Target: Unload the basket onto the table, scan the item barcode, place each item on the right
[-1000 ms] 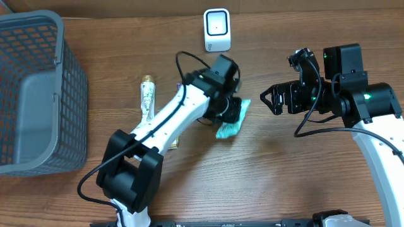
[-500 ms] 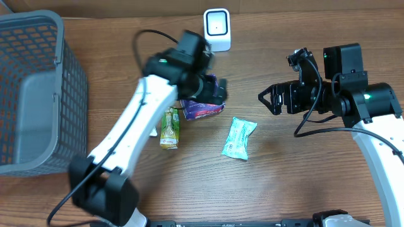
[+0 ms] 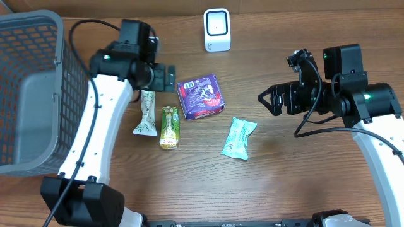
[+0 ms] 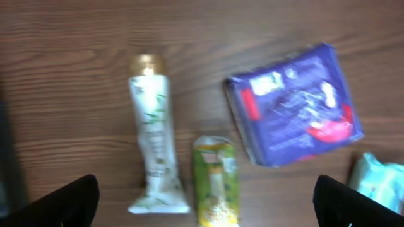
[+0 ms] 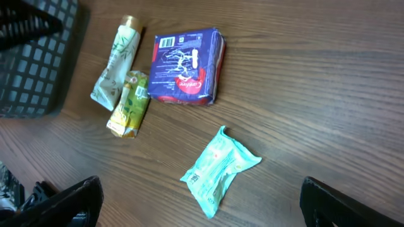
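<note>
Four items are lying flat on the table (image 3: 297,189), all well apart from the scanner. The scanner (image 3: 216,29) is a small white unit standing at the far edge, with a greyish window on its face. Closest to it is a purple pack (image 3: 201,96) with red and white print, face up and a bit skewed. Left of that there's a white tube (image 3: 146,112), gold cap pointing toward the far edge. Just beside the tube is a yellow-green pouch (image 3: 169,127), and the two look nearly in contact. A crinkly teal packet (image 3: 238,138) lies angled on its own, right of the pouch and nearer than the purple pack.
</note>
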